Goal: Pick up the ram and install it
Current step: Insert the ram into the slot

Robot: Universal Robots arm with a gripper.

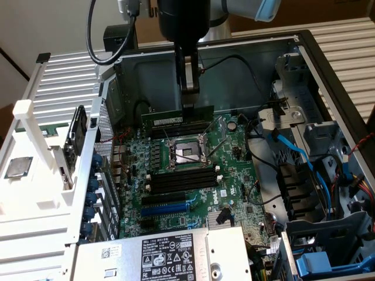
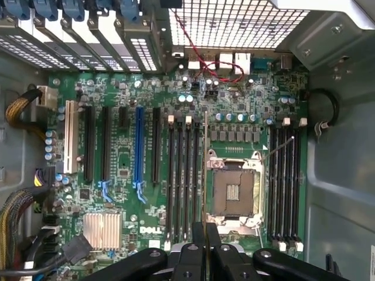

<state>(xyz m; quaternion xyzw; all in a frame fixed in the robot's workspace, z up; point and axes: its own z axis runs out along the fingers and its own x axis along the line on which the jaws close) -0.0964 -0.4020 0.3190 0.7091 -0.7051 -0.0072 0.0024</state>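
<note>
Exterior view: hand (image 1: 189, 100) grasps the ram (image 1: 170, 120) by its top edge — upright inside the open case (image 1: 158, 76), over the motherboard (image 1: 234, 161).

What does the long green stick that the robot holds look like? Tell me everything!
The ram is a long, thin, flat green board with dark chips and a small white label. It stands on its long edge above the motherboard, just behind the open processor socket in the exterior view. The pincer pinches its top edge, nearer the exterior view's right end. Whether its bottom edge touches a slot cannot be told.
</note>
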